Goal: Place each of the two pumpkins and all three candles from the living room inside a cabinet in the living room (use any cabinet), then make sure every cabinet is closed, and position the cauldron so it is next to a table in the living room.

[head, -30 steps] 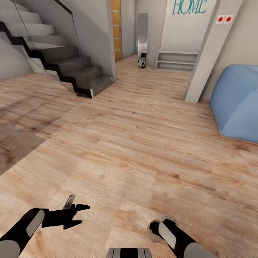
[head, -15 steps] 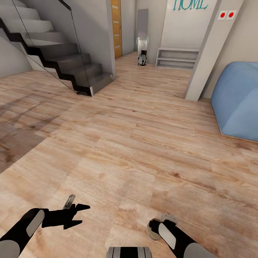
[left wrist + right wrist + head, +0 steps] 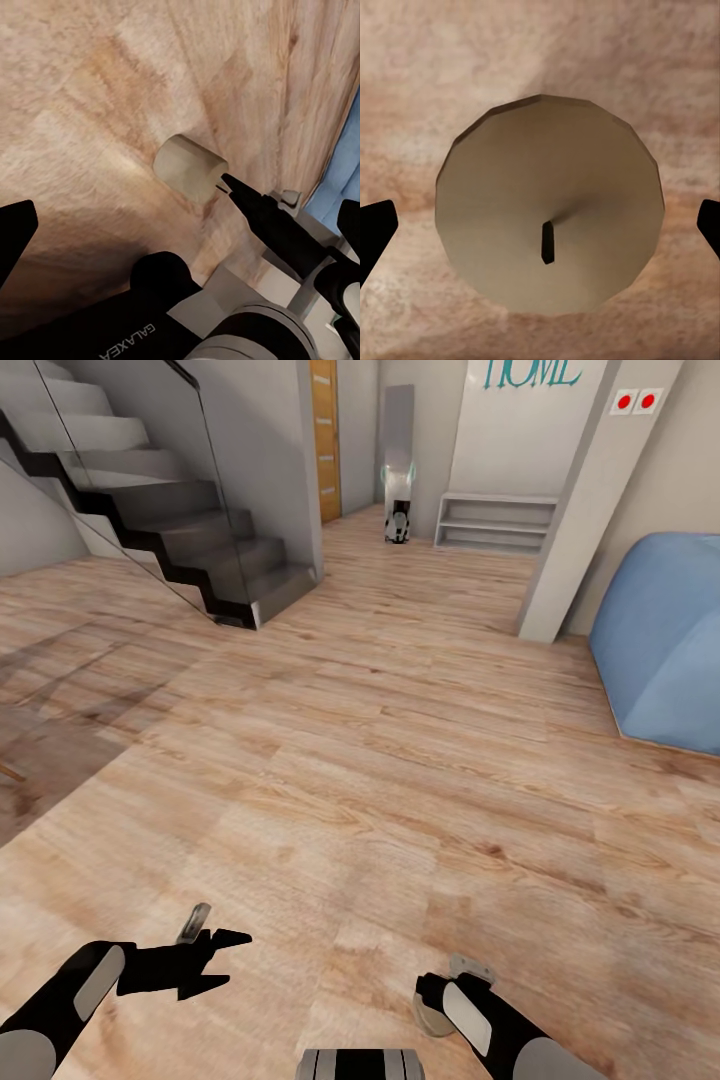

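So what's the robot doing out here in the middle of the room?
It looks to be standing still on the wooden floor, with a staircase ahead on one side and a big blue cushion on the other. A stubby tan candle sits right in front of its right gripper, between the two spread fingertips, which do not visibly touch it. The left gripper is open and holds nothing.
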Motion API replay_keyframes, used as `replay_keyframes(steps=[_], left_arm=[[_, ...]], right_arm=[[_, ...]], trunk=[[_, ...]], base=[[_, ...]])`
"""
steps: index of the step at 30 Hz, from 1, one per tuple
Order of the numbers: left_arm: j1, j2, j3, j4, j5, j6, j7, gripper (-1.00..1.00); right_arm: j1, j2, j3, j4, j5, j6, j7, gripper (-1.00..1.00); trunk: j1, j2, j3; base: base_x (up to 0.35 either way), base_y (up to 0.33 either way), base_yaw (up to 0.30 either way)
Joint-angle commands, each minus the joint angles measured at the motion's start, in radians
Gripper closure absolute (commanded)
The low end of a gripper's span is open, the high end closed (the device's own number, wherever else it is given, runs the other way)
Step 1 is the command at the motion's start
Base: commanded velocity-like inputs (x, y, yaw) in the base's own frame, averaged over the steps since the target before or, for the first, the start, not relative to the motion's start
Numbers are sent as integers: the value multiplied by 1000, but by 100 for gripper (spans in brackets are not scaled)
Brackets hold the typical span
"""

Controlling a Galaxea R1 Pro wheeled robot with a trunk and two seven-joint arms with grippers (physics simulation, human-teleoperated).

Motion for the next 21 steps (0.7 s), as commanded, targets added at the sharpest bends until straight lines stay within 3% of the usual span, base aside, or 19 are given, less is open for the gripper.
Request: replay_keyframes(steps=[1,12,21], left_arm=[[0,0,0,0,0,0,0,-100],[0,0,1,0,0,0,0,-100],[0,1,3,0,0,0,0,-100]], right_arm=[[0,0,0,0,0,0,0,-100],[0,3,0,0,0,-1,0,-100],[0,6,0,0,0,-2,0,-100]], trunk=[[0,0,0],[0,0,0],[3,-2,-27]], base=[[2,1,0],[0,0,0],[0,0,0]])
